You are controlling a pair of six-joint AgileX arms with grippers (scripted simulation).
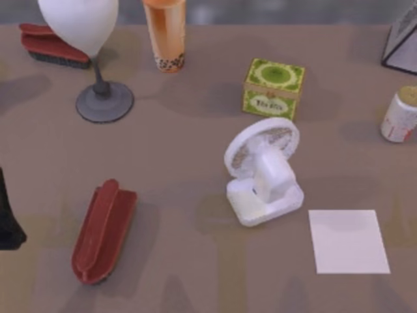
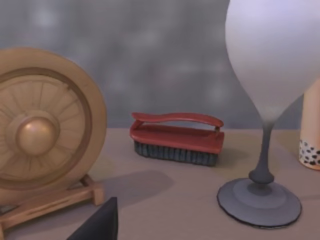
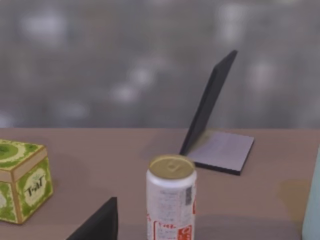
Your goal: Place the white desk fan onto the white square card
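Our white desk fan (image 1: 264, 173) stands upright near the table's middle, with the white square card (image 1: 348, 240) lying flat just beside its base at about four o'clock, apart from it. We judge the task not yet begun: nothing holds the fan. Our left arm is only a dark shape at the top view's left edge, our right arm is out of that view, and we cannot tell how either pincer stands. To do this well we should grip the chunky motor housing, not the grille, lift straight, and set the base square on the card. The green tea box (image 1: 273, 88) sits close at twelve o'clock of the fan and the can (image 1: 399, 116) at two o'clock; the red brush (image 1: 103, 231) lies well clear at nine
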